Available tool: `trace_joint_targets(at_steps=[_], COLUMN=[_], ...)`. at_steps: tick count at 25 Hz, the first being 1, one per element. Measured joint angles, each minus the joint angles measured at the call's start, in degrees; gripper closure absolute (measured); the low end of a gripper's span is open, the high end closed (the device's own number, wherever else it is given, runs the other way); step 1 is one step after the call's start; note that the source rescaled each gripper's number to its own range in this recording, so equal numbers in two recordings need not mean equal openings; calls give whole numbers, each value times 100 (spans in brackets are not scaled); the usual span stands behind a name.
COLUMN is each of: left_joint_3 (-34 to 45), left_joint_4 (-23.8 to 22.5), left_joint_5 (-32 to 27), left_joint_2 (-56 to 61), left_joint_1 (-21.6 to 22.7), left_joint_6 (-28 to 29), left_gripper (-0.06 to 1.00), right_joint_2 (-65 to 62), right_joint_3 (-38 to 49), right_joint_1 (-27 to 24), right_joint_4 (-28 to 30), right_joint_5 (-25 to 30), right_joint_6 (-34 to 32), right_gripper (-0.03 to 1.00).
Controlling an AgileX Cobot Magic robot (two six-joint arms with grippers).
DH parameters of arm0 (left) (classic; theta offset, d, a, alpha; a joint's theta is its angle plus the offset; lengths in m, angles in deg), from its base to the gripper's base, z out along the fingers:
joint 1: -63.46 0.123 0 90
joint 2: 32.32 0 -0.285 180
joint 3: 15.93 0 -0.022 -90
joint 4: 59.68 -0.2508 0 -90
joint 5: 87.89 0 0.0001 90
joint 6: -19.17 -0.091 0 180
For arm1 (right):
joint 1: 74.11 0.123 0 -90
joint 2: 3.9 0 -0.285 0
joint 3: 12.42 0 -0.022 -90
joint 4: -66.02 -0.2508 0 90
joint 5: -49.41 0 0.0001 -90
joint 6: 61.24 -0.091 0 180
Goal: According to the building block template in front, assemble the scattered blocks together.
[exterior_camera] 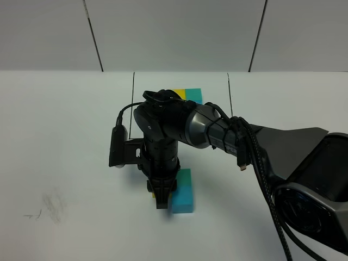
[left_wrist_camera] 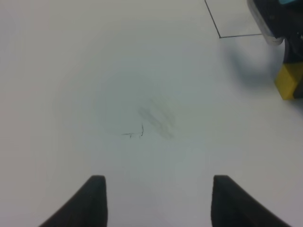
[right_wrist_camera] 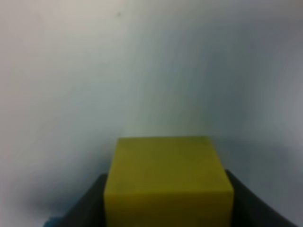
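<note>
**Yellow cube clamped beside the joined pair**

The right jaws (exterior_camera: 162, 197) are closed on the yellow cube (right_wrist_camera: 168, 182), one dark finger (right_wrist_camera: 78, 208) on each side of it. At the cube's 3 o'clock in the high view, touching or nearly so, sits the sky-blue cube (exterior_camera: 182, 202) with the teal-green cube (exterior_camera: 185, 176) joined at its 12 o'clock. Farther toward 12 o'clock the template (exterior_camera: 189, 95) lies inside its black-line frame, partly hidden by the arm. The left jaws (left_wrist_camera: 158, 201) hang spread and empty above the bare white desk (left_wrist_camera: 94, 71), near a grey smudge (left_wrist_camera: 156, 120).
</note>
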Motion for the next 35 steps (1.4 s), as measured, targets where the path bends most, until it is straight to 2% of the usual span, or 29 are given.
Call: trace_joint_targets(at_steps=[4,11,15,21,26,31,35], left_joint_3=[0,0,0,0,0,0,0], left_joint_4=[0,0,-5,-5,-5,-5,-5], left_joint_5=[0,0,0,0,0,0,0], left_joint_2=[0,0,0,0,0,0,0], left_joint_1=[0,0,0,0,0,0,0], left_joint_6=[0,0,0,0,0,0,0], left_gripper=[66,66,66,66,66,66,66], right_joint_2=[-5,-5,-5,-241,-620,-1105,-1354], right_joint_3=[0,0,0,7,7,7,7], right_joint_1=[0,0,0,0,0,-243,-776], right_joint_4=[0,0,0,6,-86,-129,-1], right_joint_5=[0,-4,-6,8,225,260,266], right_joint_6=[-3,-92,-111,-140,-314,-1055,-1772], right_gripper=[69,37,28,23,23,23,23])
